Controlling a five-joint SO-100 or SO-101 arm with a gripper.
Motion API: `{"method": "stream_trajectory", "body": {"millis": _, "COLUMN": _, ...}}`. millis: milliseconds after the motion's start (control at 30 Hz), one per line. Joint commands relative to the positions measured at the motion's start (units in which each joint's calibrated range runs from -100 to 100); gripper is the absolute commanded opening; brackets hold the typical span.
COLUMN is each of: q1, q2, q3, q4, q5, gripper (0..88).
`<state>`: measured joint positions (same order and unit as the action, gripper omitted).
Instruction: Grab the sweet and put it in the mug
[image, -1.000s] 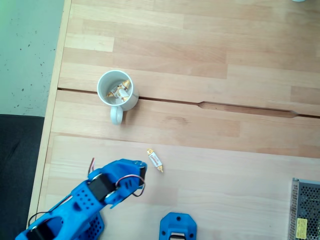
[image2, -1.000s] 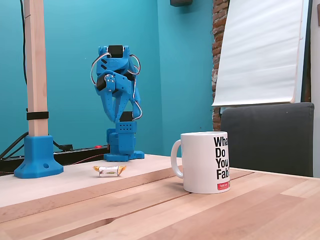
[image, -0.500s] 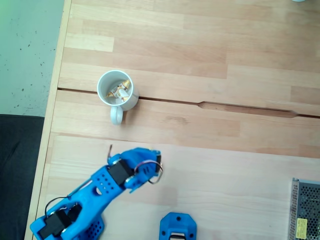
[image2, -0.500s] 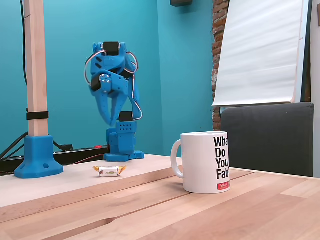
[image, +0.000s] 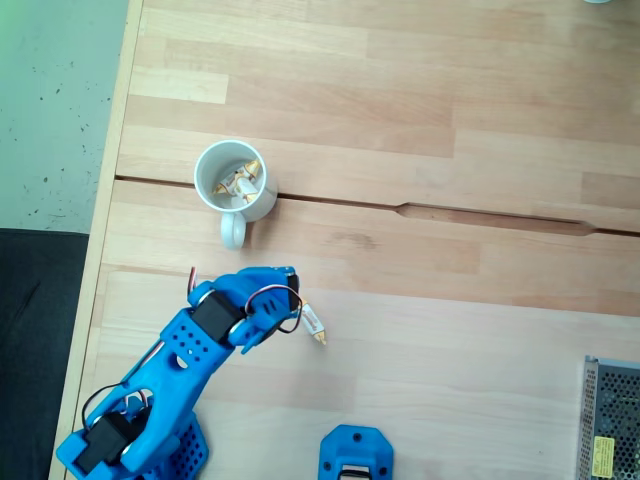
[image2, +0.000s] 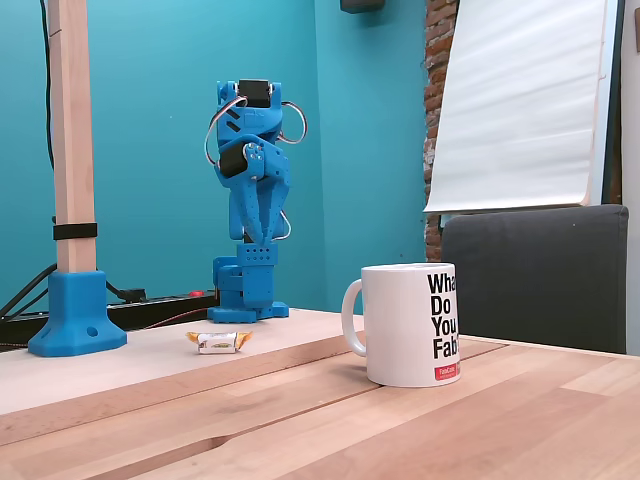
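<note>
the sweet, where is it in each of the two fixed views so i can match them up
In the top-down fixed view: the sweet lies on the lower wooden board, below and right of the mug, just right of the blue arm's hand.
In the side fixed view: the sweet lies on the raised board at left, left of the mug, in front of the arm's base.
Shared landmark: the white mug.

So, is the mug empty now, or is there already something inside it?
Not empty. In the fixed view from above, the mug stands upright and several wrapped candies with golden ends lie at its bottom. The sweet is on the table, outside it.
</note>
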<state>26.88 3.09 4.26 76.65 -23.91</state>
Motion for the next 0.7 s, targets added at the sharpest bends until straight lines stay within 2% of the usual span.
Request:
{"method": "stream_trajectory", "body": {"millis": 0, "q1": -0.45, "q2": -0.42, "q3": -2.21, "q4": 0.37, "q5": 0.15, "gripper": 0.0}}
{"method": "stream_trajectory", "body": {"millis": 300, "q1": 0.28, "q2": -0.33, "q3": 0.47, "q4": 0.37, "q5": 0.05, "gripper": 0.5}}
{"method": "stream_trajectory", "body": {"millis": 500, "q1": 0.28, "q2": -0.42, "q3": 7.61, "q4": 0.37, "q5": 0.20, "gripper": 14.1}}
{"method": "stream_trajectory", "body": {"millis": 667, "q1": 0.35, "q2": -0.42, "q3": 12.24, "q4": 0.29, "q5": 0.34, "gripper": 20.1}}
